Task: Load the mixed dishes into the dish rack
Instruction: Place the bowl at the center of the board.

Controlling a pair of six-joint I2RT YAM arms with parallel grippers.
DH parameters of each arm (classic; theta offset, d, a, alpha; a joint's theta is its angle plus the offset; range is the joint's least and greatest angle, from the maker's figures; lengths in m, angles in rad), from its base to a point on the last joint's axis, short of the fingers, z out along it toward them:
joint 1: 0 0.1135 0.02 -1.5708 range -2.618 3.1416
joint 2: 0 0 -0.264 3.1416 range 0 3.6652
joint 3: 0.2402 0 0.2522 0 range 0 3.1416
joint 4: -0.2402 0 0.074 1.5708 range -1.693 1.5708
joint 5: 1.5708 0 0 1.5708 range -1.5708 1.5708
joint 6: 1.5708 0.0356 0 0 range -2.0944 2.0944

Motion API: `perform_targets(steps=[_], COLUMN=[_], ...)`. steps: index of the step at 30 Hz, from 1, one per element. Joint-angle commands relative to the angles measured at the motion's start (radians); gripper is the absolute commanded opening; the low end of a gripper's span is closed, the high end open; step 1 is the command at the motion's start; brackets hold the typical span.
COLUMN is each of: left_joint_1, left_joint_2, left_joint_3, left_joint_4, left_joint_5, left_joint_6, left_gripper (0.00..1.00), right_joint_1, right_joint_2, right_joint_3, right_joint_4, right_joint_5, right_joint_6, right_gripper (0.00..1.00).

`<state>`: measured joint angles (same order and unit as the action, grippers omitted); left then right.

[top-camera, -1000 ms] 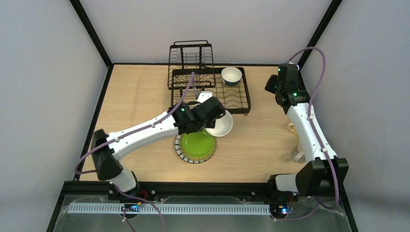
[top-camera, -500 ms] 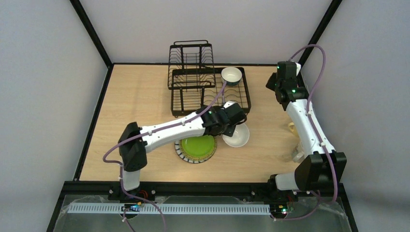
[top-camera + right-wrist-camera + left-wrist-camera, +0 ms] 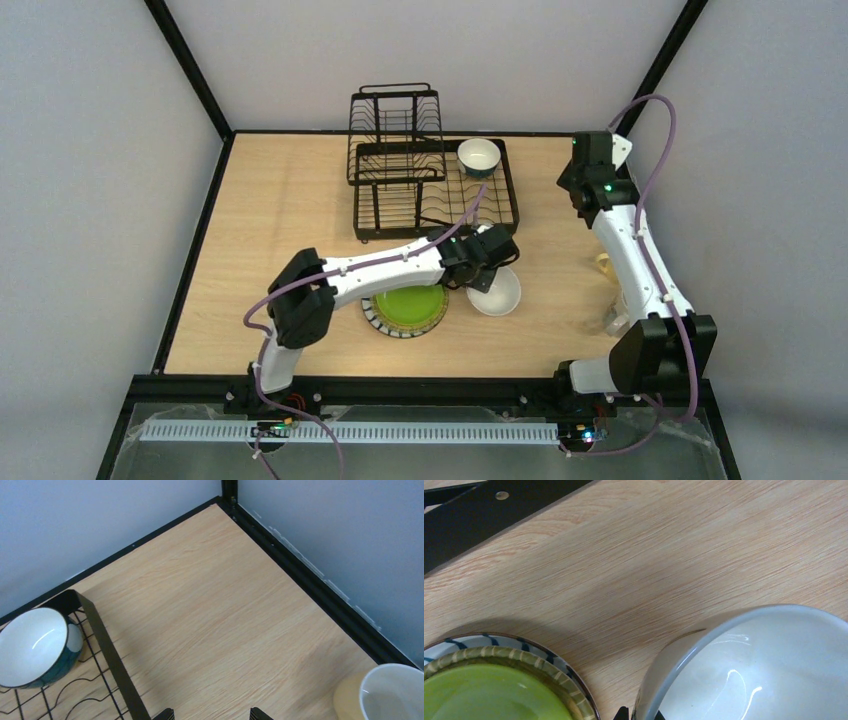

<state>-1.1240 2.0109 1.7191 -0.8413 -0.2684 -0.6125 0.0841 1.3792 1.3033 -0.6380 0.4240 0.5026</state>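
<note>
The left gripper (image 3: 640, 715) clamps the rim of the glossy white bowl (image 3: 764, 670), likely for racking it; the right gripper (image 3: 211, 714) hangs with jaws apart, empty

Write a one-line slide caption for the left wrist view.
Left gripper clamped on the white bowl rim, beside the green plate.
</note>
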Motion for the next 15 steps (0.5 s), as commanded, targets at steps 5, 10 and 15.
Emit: perform_targets(steps=[5,10,15], left_joint_1=[-0.007,-0.006,-0.003], left_joint_2=[0.028,0.029,0.02], left_joint_3=[-0.003,-0.031,-0.066], left_joint_4=[0.098,0.111,0.125], left_joint_5=[0.034,0.03,0.025], left_joint_6=[0.043,0.051,0.045], left_gripper=[0.02,0.09,0.16], right_joint_1=[-0.005,-0.006,-0.005], right_joint_2=[-0.062,-0.085,-0.102], right_joint_3=[-0.038,-0.062,-0.073], right_joint_4=[-0.076,-0.089,-0.093], right_joint_5=[0.103,0.119,0.125], right_joint_6=[0.048,0.051,0.054], right_gripper=[0.88,0.88,0.88])
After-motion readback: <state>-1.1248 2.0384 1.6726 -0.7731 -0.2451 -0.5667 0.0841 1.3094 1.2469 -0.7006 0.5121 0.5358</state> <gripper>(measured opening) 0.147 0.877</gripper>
